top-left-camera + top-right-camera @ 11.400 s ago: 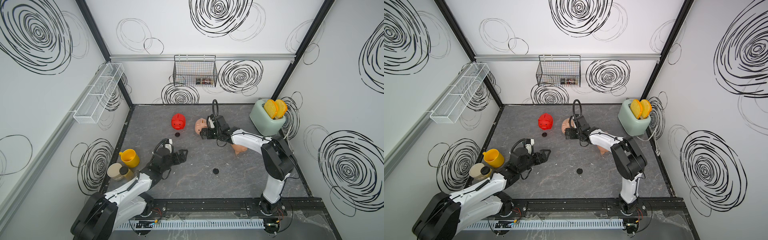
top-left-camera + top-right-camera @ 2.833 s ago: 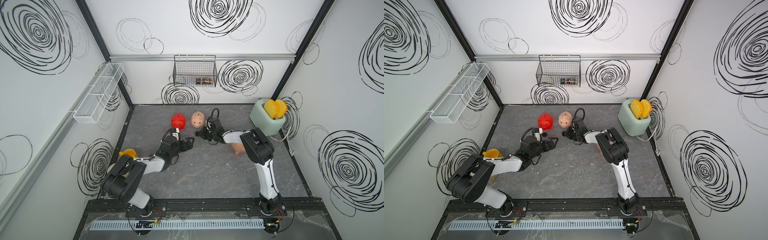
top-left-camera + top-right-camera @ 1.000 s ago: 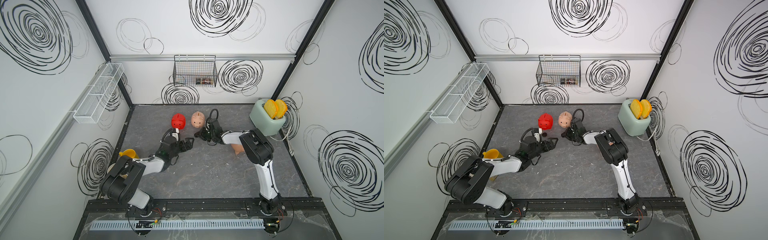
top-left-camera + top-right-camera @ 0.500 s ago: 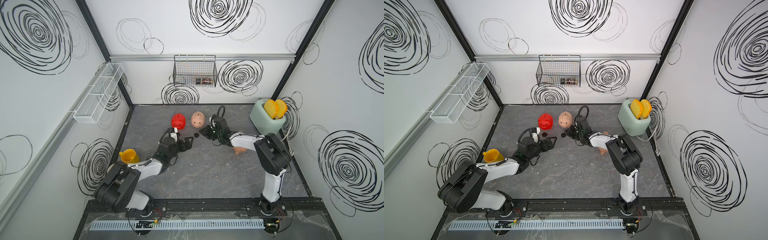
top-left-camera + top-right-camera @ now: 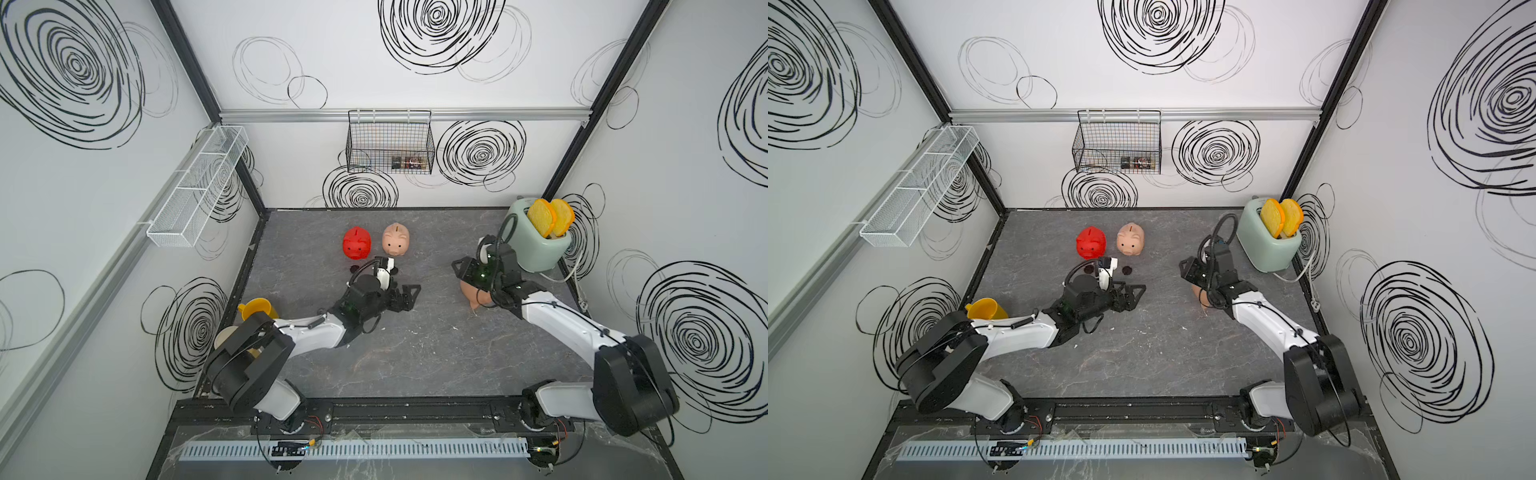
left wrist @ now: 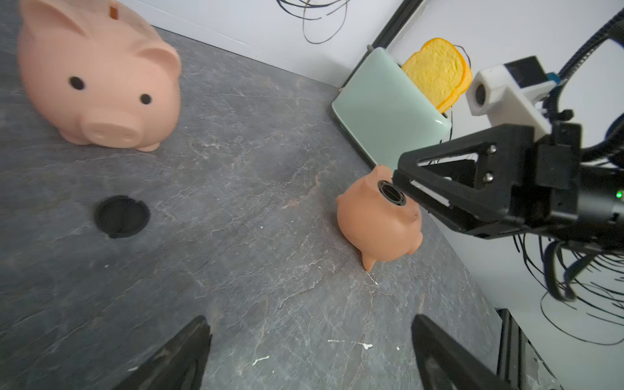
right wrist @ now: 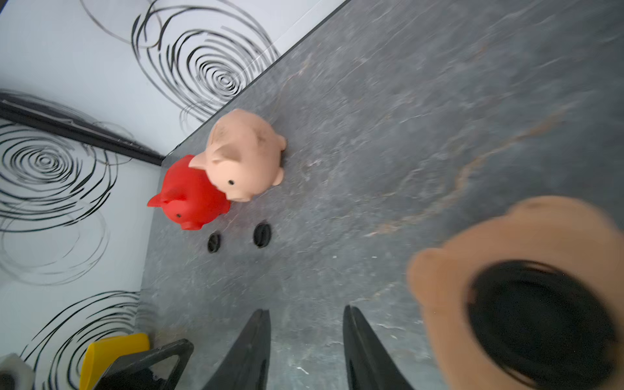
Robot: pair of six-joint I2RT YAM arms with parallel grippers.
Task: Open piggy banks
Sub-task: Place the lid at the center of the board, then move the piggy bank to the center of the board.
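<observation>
A lab test cell: swirl-marked white walls (image 5: 374, 83), black frame posts (image 5: 186, 62), 2 rail-mounted robot arms (image 5: 561, 324).

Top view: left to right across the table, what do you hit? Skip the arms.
In a top view: yellow cup → red pig → pink pig → tan pig → toaster. The loose black plugs and the beige cup are left out, since they overlap others.

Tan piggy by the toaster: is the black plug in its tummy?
Yes, the left wrist view shows the round black plug seated in the belly of the tan piggy, which lies tipped near the toaster.
</observation>
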